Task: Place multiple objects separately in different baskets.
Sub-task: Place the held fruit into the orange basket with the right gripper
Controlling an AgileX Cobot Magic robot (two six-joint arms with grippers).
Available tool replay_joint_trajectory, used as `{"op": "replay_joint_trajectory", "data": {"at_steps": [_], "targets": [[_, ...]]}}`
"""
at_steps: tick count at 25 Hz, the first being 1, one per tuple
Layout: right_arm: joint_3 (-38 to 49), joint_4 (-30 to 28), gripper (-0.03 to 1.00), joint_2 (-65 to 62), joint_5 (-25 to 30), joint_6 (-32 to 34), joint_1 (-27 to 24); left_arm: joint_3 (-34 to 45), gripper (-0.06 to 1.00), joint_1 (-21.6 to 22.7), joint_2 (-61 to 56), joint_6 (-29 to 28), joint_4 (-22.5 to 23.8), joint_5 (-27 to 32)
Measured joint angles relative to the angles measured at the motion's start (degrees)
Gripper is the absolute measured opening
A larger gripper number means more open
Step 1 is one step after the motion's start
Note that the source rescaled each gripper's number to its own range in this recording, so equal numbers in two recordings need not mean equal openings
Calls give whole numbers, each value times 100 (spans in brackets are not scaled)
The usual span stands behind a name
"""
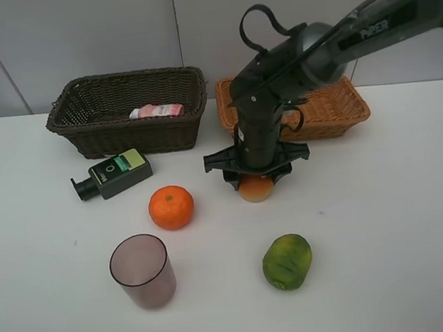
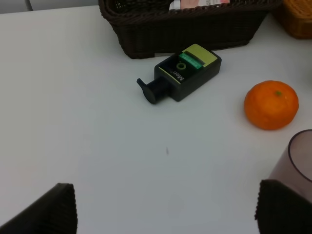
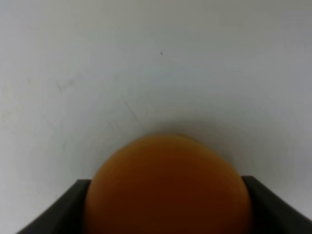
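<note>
Six items, two baskets. Right end effector [image 1: 256, 172] is down over the red-yellow round fruit [image 1: 256, 189] at mid-counter. Its jaws press both flanks of the fruit, which reads as gripped. The fruit sits on the counter [image 1: 401, 218], not lifted yet. Left end effector [image 2: 165, 200] is wide, holds nothing and hovers over bare counter short of the dark green pump bottle [image 1: 115, 173].

Step in hand, my read: lift the fruit and carry it to the light orange-tan basket [image 1: 335, 114] at the far edge, right behind the arm. The fruit is round, smooth and waxy-looking, so it could roll or squirt out of flat jaws. Grip across the widest part, lift straight up, clear the woven rim, then lower it in rather than drop it, since that basket is shallow.

Rest:
- Dark brown basket [image 1: 139, 135]: deeper, coarse wicker, at the far edge, with the small pink bottle [image 1: 156, 110] lying inside.
- Pump bottle: boxy hard plastic, on its side just in front of that basket.
- Orange [image 1: 171, 207]: dimpled peel, mid-counter.
- Translucent mauve cup [image 1: 142, 271]: upright, thin-walled, toward the near edge.
- Green mottled fruit [image 1: 287, 261]: oval, glossy, also toward the near edge.
</note>
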Motion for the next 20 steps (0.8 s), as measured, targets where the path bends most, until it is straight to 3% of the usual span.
{"op": "replay_joint_trajectory", "data": {"at_steps": [9, 15, 20], "targets": [[0, 0, 19, 0, 20, -89, 0, 0, 95, 0, 0, 0, 0, 0], [0, 30, 19, -95, 217, -677, 0, 0, 95, 0, 0, 0, 0, 0], [0, 170, 19, -571, 546, -1574, -11, 0, 95, 0, 0, 0, 0, 0]]}}
